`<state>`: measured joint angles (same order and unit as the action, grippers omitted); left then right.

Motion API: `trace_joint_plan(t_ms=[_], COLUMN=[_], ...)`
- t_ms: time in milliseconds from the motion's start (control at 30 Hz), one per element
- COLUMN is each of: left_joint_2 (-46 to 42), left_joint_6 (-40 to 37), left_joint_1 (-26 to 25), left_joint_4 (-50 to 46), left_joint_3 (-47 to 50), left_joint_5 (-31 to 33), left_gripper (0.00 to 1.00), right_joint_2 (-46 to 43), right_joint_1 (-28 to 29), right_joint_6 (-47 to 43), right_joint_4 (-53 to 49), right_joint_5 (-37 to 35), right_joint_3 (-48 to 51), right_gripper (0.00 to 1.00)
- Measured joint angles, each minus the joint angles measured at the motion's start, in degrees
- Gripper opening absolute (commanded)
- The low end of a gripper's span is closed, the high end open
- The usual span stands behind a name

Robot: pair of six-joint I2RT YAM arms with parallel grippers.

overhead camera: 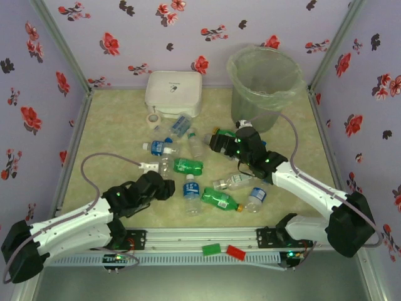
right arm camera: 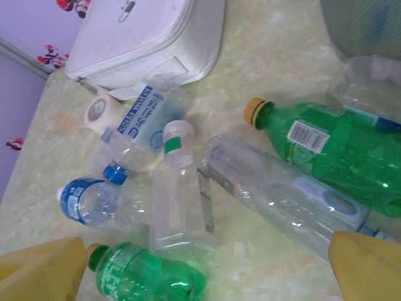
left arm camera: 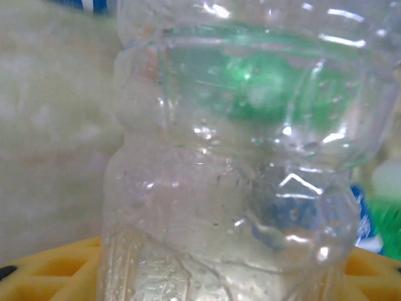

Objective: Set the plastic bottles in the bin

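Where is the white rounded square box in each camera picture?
Top external: white rounded square box at the table's far side, left of the grey-green bin.
Right wrist: the box in the top left corner.
Shared landmark: small white tape roll, by the box's front corner in both.

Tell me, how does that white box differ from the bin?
The white box is low, squarish with rounded corners, and closed; the bin is tall, round and open on top. The box is plain white; the bin is grey-green, lined with a clear plastic bag. Both stand at the far end of the table.
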<state>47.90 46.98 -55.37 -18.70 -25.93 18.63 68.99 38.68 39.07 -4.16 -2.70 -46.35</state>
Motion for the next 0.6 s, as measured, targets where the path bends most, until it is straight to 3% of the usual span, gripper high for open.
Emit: trace_joint_plan(t_ms=[133, 233, 400, 600], left_joint_2=[5.6, 10.4, 16.0, 20.5], left_joint_6=[-4.3, -8.2, -11.2, -11.2], left_joint_1=[0.9, 0.9, 1.0, 1.0], left_joint_4=[10.8, 13.7, 18.3, 24.3], left_joint_3=[-1.3, -5.8, -13.6, -15.2], left_joint_5=[0.9, 0.1, -5.0, -13.3], left_gripper=[0.41, 0.42, 0.43, 0.42], right_joint_2=[-0.2, -1.0, -1.9, -1.8], right_joint_1=[0.0, 0.0, 0.0, 0.0], right_joint_6=[0.2, 0.2, 0.2, 0.1], right_joint_4=[3.4, 6.3, 11.3, 14.3], right_joint_5=[6.4, 10.4, 14.5, 17.7], right_joint_3=[0.0, 0.1, 1.0, 1.3], right_gripper=[1.0, 1.0, 1.0, 0.96])
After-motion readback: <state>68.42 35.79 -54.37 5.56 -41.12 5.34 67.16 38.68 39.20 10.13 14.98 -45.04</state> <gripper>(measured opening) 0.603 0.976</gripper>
